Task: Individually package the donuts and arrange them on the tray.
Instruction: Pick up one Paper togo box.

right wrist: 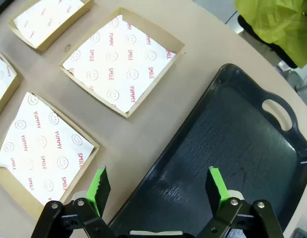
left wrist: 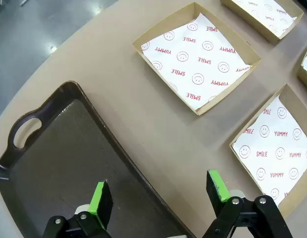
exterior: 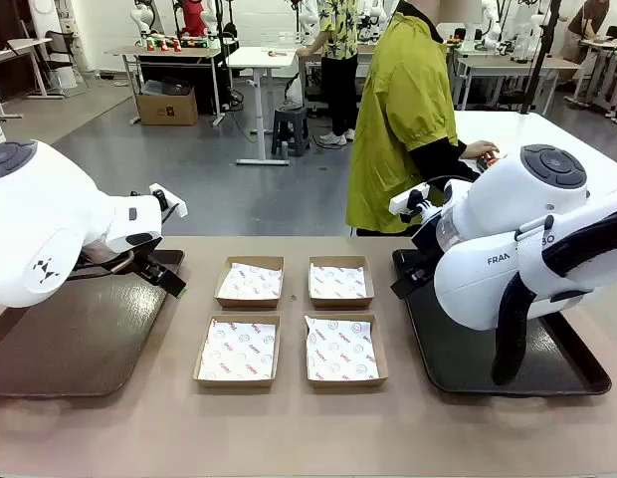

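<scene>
Hovering over the left tray (left wrist: 69,148) with the left gripper (left wrist: 158,191) and the right tray (right wrist: 232,134) with the right gripper (right wrist: 157,181), fingers spread wide, pinching nothing. Leaving four paper-lined boxes (exterior: 237,351) open between the trays, seemingly awaiting donuts, none boxed yet.

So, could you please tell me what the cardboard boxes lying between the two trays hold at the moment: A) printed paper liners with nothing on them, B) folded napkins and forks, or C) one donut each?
A: each of the four boxes holds a sheet of white paper printed with red words and smiley faces, and the paper lies bare.
</scene>
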### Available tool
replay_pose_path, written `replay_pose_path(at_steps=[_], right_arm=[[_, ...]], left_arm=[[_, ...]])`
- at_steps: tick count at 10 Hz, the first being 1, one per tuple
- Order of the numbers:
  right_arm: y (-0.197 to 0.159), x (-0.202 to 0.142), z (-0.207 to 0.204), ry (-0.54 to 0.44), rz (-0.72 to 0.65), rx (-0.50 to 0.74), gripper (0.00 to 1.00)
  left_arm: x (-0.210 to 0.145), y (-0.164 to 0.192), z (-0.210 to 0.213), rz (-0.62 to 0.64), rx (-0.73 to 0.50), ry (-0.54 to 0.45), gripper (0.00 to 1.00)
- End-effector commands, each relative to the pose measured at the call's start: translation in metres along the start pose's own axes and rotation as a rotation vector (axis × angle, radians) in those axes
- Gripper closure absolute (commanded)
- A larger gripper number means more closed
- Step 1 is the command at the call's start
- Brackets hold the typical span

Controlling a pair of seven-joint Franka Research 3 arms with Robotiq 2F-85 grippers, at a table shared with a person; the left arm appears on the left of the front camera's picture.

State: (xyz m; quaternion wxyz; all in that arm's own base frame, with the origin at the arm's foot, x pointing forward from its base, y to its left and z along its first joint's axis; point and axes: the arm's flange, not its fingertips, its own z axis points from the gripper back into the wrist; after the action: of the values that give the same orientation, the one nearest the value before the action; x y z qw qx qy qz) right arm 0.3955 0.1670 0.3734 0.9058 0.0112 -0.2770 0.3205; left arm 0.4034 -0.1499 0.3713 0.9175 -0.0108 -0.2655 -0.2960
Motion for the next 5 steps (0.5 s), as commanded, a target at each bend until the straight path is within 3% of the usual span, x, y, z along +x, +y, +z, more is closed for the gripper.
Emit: replay_pose_path(at_steps=[1,5], right_arm=[[0.0,0.0,0.0,0.0,0.0,0.0,0.0],[0.0,0.0,0.0,0.0,0.0,0.0,0.0]], left_arm=[[0.0,-0.0001,0.0001,0.0,0.0,0.0,0.0],[0.0,-0.0001,0.0001,0.0,0.0,0.0,0.0]])
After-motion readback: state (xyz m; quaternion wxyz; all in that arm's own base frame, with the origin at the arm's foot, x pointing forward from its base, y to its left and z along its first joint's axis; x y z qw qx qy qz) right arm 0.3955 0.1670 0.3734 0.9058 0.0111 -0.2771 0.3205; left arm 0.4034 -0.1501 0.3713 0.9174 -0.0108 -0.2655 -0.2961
